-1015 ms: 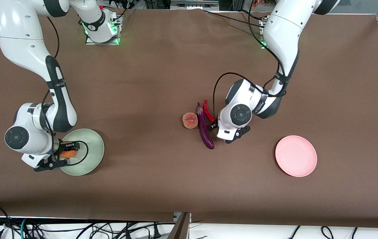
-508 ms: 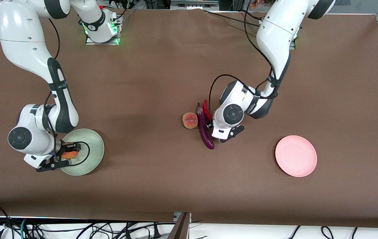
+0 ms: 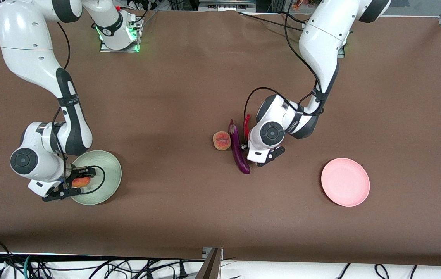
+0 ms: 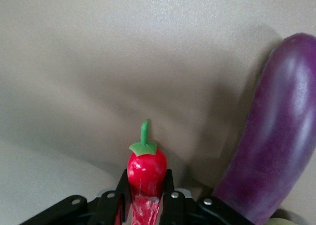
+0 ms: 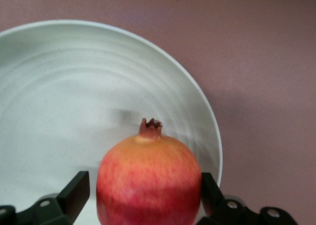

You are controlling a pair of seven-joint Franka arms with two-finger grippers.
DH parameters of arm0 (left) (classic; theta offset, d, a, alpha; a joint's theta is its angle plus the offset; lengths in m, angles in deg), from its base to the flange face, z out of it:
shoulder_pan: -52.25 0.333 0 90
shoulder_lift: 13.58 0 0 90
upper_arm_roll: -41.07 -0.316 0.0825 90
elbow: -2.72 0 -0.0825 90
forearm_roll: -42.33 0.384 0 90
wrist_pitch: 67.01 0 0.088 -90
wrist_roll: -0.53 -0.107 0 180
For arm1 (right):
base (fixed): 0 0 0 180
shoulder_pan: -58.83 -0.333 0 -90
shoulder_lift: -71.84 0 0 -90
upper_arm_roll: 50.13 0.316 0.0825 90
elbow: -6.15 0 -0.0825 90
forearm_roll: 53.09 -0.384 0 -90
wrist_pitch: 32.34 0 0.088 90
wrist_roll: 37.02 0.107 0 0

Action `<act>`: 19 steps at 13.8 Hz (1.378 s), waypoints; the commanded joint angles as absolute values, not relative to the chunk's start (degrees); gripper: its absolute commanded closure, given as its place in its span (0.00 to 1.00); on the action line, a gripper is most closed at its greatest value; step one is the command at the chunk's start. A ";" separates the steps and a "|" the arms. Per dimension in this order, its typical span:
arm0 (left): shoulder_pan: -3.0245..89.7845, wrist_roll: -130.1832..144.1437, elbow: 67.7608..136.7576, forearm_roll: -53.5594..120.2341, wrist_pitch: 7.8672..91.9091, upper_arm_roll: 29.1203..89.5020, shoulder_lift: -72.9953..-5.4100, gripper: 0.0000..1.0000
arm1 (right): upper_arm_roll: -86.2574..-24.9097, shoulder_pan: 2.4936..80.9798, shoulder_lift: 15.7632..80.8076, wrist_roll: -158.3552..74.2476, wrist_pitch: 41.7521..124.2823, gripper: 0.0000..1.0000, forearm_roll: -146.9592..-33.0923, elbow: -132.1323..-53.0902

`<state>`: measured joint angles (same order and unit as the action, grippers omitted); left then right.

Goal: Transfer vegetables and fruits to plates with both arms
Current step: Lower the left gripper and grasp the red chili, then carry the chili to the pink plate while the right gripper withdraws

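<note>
My left gripper is shut on the red chili pepper, whose green stem pokes out past the fingertips. It is low at the table's middle, right beside the purple eggplant. The peach lies against the eggplant, toward the right arm's end. My right gripper is open over the green plate. The red-yellow fruit rests on that plate between the spread fingers.
The pink plate sits bare toward the left arm's end, nearer the front camera than the eggplant. Brown tabletop stretches between the two plates.
The left gripper has shut on the chili pepper, which has swung more upright beside the eggplant. The right gripper has opened and let go of the red-yellow fruit on the green plate.
</note>
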<state>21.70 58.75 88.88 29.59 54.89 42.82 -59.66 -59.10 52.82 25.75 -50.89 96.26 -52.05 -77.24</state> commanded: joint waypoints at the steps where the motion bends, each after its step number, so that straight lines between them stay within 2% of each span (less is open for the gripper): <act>1: 21.49 58.01 88.50 29.06 54.81 42.22 -59.46 1.00 | -58.48 53.04 28.15 -52.23 93.80 0.01 -52.65 -77.00; 3: 22.54 56.09 87.98 29.15 54.02 41.87 -58.76 1.00 | -58.31 52.60 30.17 -52.23 89.68 0.01 -52.65 -75.60; 5: 25.87 48.73 85.36 29.06 47.20 41.34 -57.18 1.00 | -56.65 51.55 32.10 -51.79 84.23 0.01 -52.74 -74.19; 8: 33.07 37.30 79.21 29.23 36.64 41.34 -55.95 1.00 | -54.54 49.79 33.95 -50.13 83.06 0.01 -53.09 -74.18; 10: 35.55 29.92 78.22 33.16 32.85 40.90 -55.77 1.00 | -51.82 49.26 34.13 -45.22 82.10 0.01 -55.28 -74.27; 13: 40.28 17.27 79.01 41.96 32.04 40.90 -54.89 1.00 | -47.33 46.54 34.13 -31.45 80.51 0.01 -55.29 -74.45; 17: 46.80 4.69 78.84 46.01 35.02 40.90 -56.82 1.00 | -47.15 37.41 32.65 -17.55 81.74 0.01 -55.29 -74.36; 19: 49.08 0.20 78.84 47.51 38.27 40.90 -57.70 1.00 | -47.15 32.76 31.76 -11.13 85.59 0.01 -55.38 -74.36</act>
